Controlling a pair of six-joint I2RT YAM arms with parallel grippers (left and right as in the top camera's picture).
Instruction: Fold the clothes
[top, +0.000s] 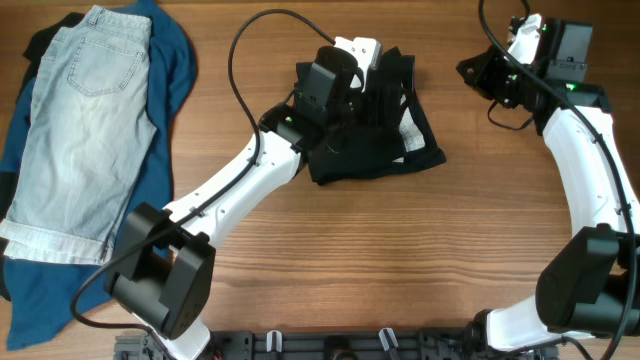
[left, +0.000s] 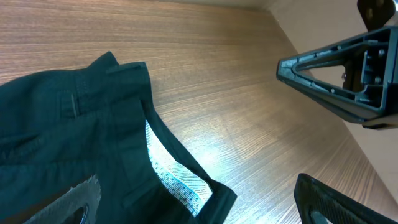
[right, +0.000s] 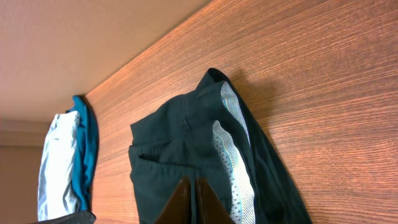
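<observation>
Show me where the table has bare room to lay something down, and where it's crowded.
Widest bare wood: the wooden table in front of the black soft-fabric shorts, between the white left arm and right arm. A narrower strip lies between shorts and right gripper. Crowded: far left, pale-blue denim shorts on a deep-blue garment.
</observation>
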